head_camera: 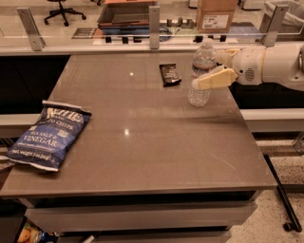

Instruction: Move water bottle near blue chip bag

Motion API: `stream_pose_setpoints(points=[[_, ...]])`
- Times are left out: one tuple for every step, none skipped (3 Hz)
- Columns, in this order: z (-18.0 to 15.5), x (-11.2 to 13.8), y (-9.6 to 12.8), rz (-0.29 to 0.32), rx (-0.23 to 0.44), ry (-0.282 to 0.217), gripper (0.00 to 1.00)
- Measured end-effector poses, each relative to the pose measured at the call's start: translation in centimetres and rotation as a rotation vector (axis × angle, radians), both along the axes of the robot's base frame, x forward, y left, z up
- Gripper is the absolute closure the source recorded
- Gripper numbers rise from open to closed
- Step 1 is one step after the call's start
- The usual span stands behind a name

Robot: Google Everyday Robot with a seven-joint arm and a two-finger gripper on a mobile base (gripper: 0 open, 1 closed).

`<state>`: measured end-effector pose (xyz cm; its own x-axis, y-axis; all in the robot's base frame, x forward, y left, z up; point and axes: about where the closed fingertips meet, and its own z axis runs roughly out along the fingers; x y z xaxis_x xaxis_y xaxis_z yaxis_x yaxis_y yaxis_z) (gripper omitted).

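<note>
The water bottle (200,90), clear with a white cap, stands upright on the table's far right side. My gripper (210,69) reaches in from the right at the bottle's mid-height. It is open, with one yellowish finger (216,79) across the bottle's front and the other behind it, so the bottle sits between them. The blue chip bag (47,135), dark blue with white "Sea Salt & Vinegar" lettering, lies flat at the table's left edge, far from the bottle.
A small black snack wrapper (169,74) lies left of the bottle. The grey table (152,142) has a glass barrier with metal posts (154,21) along its far edge. A cardboard box (216,14) stands behind the barrier. The floor drops off to the right.
</note>
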<state>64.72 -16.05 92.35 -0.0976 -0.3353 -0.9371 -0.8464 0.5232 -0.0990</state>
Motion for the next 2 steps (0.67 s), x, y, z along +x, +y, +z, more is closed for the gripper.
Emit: stream_pose_setpoints(points=[[0.15, 0.41, 0.43, 0.006, 0.014, 0.002, 0.39], [0.09, 0.42, 0.71, 0.01, 0.014, 0.003, 0.63]])
